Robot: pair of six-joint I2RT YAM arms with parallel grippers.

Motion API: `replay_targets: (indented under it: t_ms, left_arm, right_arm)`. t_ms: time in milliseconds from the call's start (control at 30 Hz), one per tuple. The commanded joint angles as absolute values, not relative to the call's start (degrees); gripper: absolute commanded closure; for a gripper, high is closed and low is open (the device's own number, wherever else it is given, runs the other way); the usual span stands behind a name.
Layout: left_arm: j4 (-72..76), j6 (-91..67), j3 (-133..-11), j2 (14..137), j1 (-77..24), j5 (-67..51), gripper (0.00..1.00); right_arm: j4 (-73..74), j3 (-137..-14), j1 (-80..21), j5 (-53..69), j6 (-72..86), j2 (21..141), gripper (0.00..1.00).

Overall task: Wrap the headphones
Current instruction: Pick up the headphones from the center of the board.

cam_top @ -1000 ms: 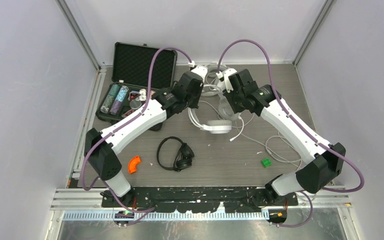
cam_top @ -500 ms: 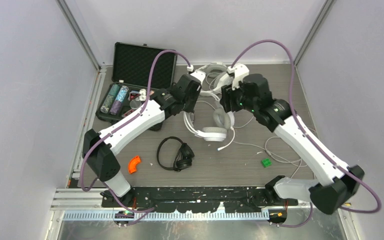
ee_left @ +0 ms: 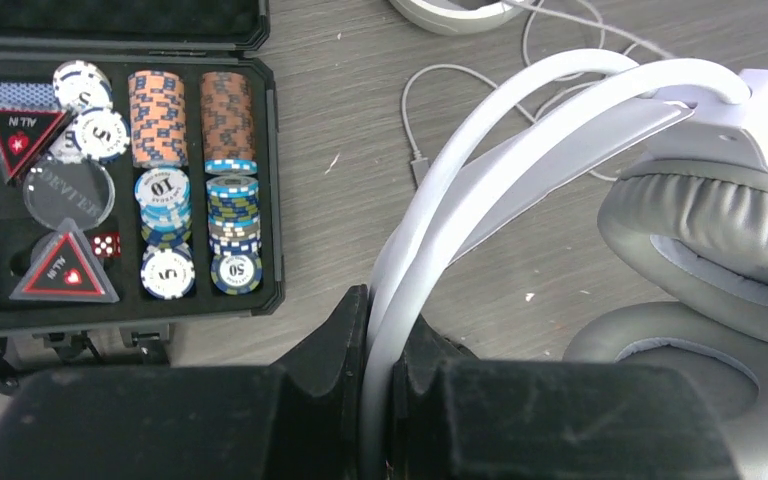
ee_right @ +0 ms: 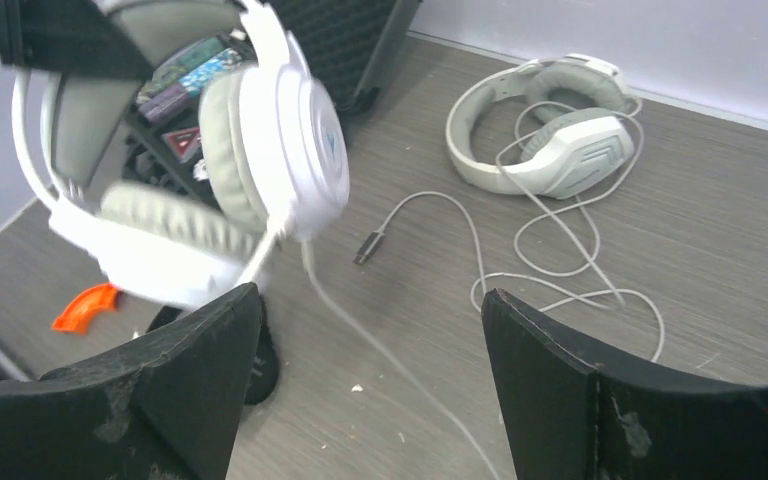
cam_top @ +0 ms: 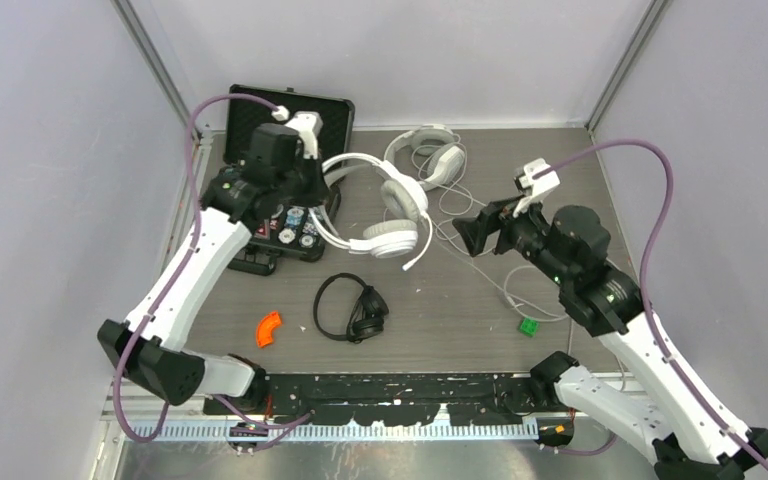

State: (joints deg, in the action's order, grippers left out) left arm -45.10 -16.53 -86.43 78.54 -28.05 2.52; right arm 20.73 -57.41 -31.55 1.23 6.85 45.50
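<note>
My left gripper (cam_top: 312, 190) is shut on the headband (ee_left: 520, 130) of a white padded pair of headphones (cam_top: 390, 215), which hangs lifted over the table beside the case. In the left wrist view the band runs between the jaws of that gripper (ee_left: 385, 340), with the grey ear cushions (ee_left: 710, 220) to the right. My right gripper (cam_top: 475, 235) stands wide open and empty right of that pair (ee_right: 260, 130), and its fingers (ee_right: 370, 295) frame bare table and a trailing pale cord (ee_right: 560, 270). A second white pair (cam_top: 430, 150) lies at the back. A slim black pair (cam_top: 352, 308) lies near the front.
An open black case (cam_top: 285, 125) with poker chips (ee_left: 165, 190) sits at the back left, below the left arm. Loose pale cord (cam_top: 520, 290) loops across the right half of the table. An orange piece (cam_top: 270, 328) and a green block (cam_top: 528, 326) lie near the front.
The left arm has swung left and up, carrying the white headphones toward the case. The right gripper let go, opened wide and rose.
</note>
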Motion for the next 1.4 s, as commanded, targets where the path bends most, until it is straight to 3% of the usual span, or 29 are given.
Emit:
replay_targets:
  t_ms: [0,267,767,1000,1367]
  left_arm:
    - [-45.4,-21.4,-88.6,73.7,-22.6,-12.1,1.0]
    - [-45.9,-24.8,-89.3,70.2,-17.9,-24.1,1.0]
    - [-39.1,-33.7,-87.4,66.5,-17.1,-37.1,1.0]
    - [-35.6,-36.7,-86.7,65.9,-17.1,-39.8,1.0]
    - [-27.0,-44.9,-84.4,65.0,-17.0,-41.5,1.0]
  right_arm:
    - [16.2,-52.3,-31.7,7.2,8.0,39.0,0.15]
    - [10.7,-44.5,-31.7,17.0,3.9,31.7,0.19]
    - [1.5,-39.8,-31.7,29.7,2.9,32.0,0.19]
    - [0.3,-36.1,-31.7,29.0,4.6,33.8,0.46]
    - [-12.4,-30.8,-31.7,29.8,11.4,36.8,0.43]
